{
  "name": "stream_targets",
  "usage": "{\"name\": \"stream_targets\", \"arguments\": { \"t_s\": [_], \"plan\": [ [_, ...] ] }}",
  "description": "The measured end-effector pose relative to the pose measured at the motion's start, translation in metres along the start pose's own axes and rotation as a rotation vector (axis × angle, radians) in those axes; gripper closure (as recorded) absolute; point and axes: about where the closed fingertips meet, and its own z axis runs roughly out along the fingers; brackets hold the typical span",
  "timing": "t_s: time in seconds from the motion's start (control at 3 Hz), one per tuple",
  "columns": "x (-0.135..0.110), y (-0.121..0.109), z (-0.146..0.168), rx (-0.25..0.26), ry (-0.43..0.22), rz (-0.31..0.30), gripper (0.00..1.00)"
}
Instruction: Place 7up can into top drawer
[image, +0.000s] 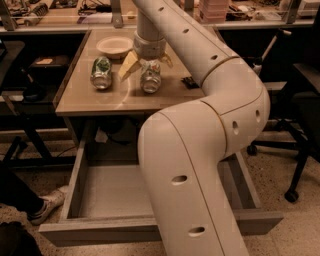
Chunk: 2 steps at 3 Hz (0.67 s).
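Note:
The 7up can (150, 77), pale silvery with green patches, lies on its side on the wooden table (115, 102). My gripper (147, 66) reaches down from the arm right over it. Its yellowish fingers (127, 66) are spread on either side of the can's far end, and the gripper looks open. The top drawer (105, 192) is pulled out below the table, its pale bottom bare. My arm's big white link hides the drawer's right half.
A darker green can (101, 73) lies left of the 7up can. A pale bowl (114, 46) sits at the table's back, a small black object (190, 81) at its right. An office chair (300, 100) stands right, a person's shoe (46, 204) by the drawer's left.

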Motion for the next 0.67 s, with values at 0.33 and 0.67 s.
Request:
{"name": "stream_targets", "arguments": {
  "t_s": [0.33, 0.67],
  "plan": [
    [-0.0025, 0.0019, 0.0051, 0.001, 0.007, -0.003, 0.0],
    [-0.0025, 0.0019, 0.0051, 0.001, 0.007, -0.003, 0.19]
  ]
}}
